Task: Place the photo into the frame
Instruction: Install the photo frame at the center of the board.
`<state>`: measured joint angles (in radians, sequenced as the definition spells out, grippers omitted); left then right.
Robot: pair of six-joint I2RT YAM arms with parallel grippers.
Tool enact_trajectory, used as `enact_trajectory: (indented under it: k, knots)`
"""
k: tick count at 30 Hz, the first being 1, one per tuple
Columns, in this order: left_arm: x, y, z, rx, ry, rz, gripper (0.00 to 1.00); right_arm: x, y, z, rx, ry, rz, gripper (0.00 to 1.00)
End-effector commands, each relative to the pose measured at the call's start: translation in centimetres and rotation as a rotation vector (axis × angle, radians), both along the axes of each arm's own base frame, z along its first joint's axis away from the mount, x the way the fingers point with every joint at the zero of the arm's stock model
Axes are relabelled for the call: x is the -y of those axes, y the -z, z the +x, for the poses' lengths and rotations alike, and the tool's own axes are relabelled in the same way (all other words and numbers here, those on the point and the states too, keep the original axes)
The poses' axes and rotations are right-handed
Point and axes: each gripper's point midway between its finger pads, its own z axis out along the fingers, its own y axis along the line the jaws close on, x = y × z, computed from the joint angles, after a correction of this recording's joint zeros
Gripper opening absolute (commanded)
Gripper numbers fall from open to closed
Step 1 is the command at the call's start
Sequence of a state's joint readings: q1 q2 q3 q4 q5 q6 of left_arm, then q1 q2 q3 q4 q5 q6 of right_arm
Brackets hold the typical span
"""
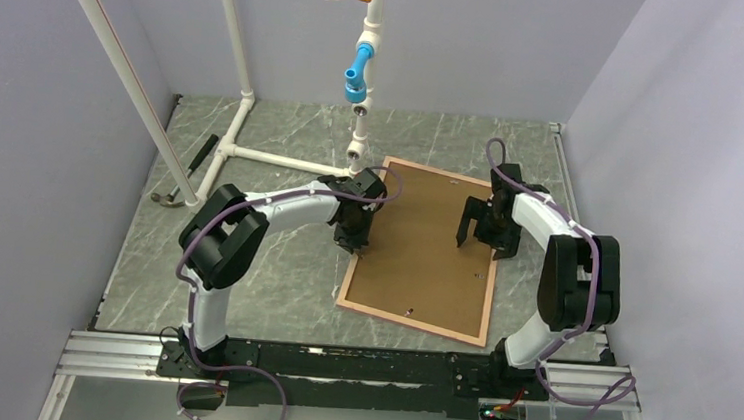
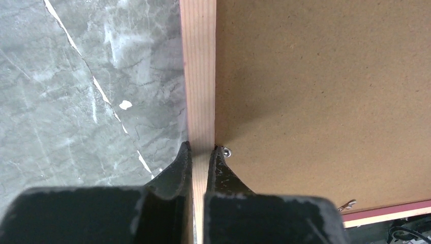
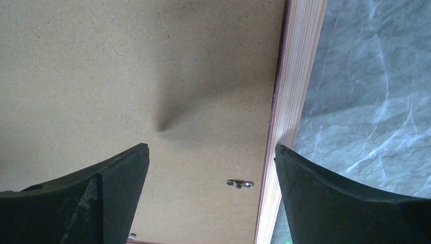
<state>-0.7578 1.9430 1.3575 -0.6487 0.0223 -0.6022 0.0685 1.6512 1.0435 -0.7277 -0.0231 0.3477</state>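
Observation:
The frame (image 1: 409, 320) lies reverse side up on the marble table, a plain brown backing board (image 1: 425, 244) filling it. My left gripper (image 1: 353, 241) is shut on the frame's left tan wood rail (image 2: 198, 76), one finger outside it and one inside against the board (image 2: 315, 91), next to a small metal clip (image 2: 227, 151). My right gripper (image 1: 479, 244) hangs open over the board's right part. In its wrist view the gripper (image 3: 211, 148) spans the board (image 3: 127, 76), a turn clip (image 3: 240, 183) and the right rail (image 3: 295, 91). The photo is out of view.
A white pipe stand (image 1: 245, 110) rises at the back left, its upright with blue and orange fittings (image 1: 359, 69) just behind my left gripper. A dark-handled hammer (image 1: 186, 170) lies by the left wall. Grey walls close in on both sides.

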Motion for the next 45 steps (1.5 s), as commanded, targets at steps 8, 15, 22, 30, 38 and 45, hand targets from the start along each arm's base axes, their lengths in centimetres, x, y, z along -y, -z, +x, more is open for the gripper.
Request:
enact_trajectory:
  k: [8, 15, 22, 30, 38, 45]
  knots:
    - [-0.3, 0.7, -0.9, 0.005, 0.013, -0.064, 0.00, 1.1, 0.7, -3.7, -0.120, 0.044, -0.024, 0.98]
    - [0.5, -2.9, -1.4, 0.047, 0.021, -0.180, 0.53, 2.2, 0.8, -4.8, -0.114, 0.100, -0.053, 0.98]
    - [0.9, -3.4, -2.0, 0.016, 0.032, -0.245, 0.60, 2.4, 1.2, -6.7, -0.139, 0.119, -0.054, 0.95]
    - [1.2, -2.4, -2.1, -0.011, 0.042, -0.238, 0.59, 2.2, 1.7, -7.5, -0.172, 0.118, -0.048, 0.65]
    - [1.3, -2.2, -1.9, -0.012, 0.050, -0.234, 0.59, 2.7, 2.0, -7.4, -0.193, 0.124, -0.078, 0.34]
    - [1.5, -1.7, -1.8, -0.016, 0.052, -0.233, 0.59, 3.7, 1.6, -6.2, -0.177, 0.128, -0.133, 0.06]
